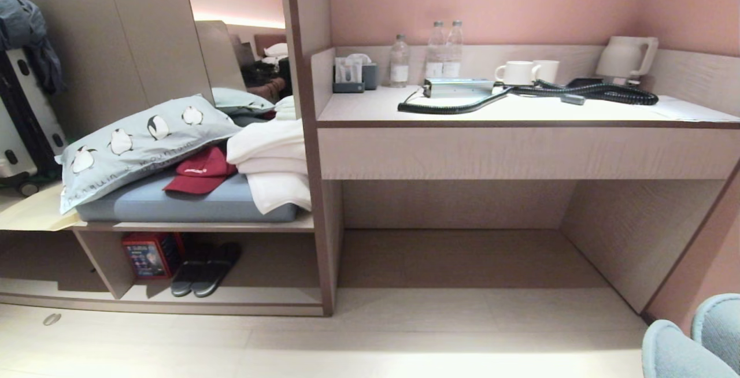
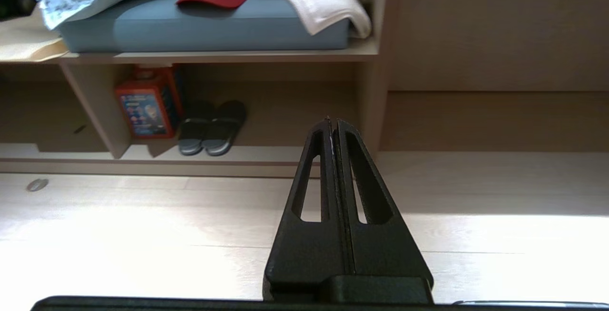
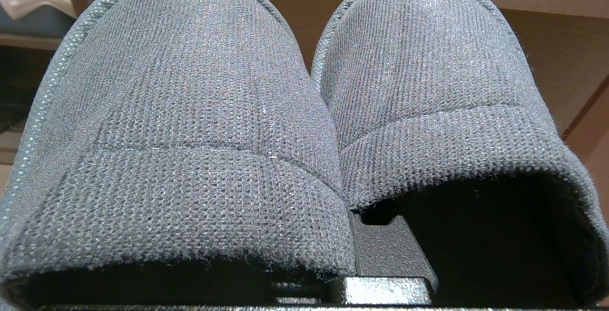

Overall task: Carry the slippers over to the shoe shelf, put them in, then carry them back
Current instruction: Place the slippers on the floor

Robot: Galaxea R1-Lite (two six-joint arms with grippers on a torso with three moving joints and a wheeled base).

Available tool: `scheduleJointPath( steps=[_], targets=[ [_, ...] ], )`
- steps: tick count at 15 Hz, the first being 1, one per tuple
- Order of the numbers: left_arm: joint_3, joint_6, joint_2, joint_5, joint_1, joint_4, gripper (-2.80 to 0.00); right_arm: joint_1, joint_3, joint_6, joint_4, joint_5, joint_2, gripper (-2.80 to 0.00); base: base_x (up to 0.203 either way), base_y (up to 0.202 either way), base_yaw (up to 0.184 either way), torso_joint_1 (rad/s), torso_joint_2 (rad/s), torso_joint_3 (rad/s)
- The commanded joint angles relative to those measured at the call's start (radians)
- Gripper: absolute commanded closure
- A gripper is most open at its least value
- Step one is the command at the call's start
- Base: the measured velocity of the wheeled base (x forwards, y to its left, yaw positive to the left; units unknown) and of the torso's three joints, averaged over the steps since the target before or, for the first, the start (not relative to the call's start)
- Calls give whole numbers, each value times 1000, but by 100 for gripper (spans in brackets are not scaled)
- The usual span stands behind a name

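The grey-blue fabric slippers (image 3: 190, 111) fill the right wrist view side by side, toes pointing away. My right gripper (image 3: 349, 211) is shut on their touching inner edges; one black finger (image 3: 390, 249) shows inside the open back of one slipper. In the head view the slippers (image 1: 688, 346) peek in at the lower right corner, above the floor before the desk recess. The shoe shelf (image 1: 272, 296) is the low cubby under the bench at the left, also in the left wrist view as the shoe shelf (image 2: 285, 154). My left gripper (image 2: 331, 121) is shut and holds nothing, hanging over the floor.
A darker pair of slides (image 1: 205, 271) and a red box (image 1: 151, 255) sit in the cubby's left part. A pillow, a red cap (image 1: 202, 170) and towels lie on the bench cushion. A wide desk recess (image 1: 462, 251) opens at centre; bottles, cups, a kettle and a coiled cable are on the desk.
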Motion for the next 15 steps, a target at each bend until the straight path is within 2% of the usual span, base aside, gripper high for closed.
scheduleJointPath(
  steps=[1, 11, 15],
  targets=[
    [2, 0, 1, 0, 0, 1, 0, 0, 0, -1, 0, 0, -2, 0, 0, -194, 3, 5, -1, 6],
    [2, -4, 1, 0, 0, 1, 0, 0, 0, -1, 0, 0, -2, 0, 0, -195, 1, 1, 3, 2],
    [2, -4, 1, 0, 0, 1, 0, 0, 0, -1, 0, 0, -2, 0, 0, -60, 1, 2, 1, 1]
  ],
)
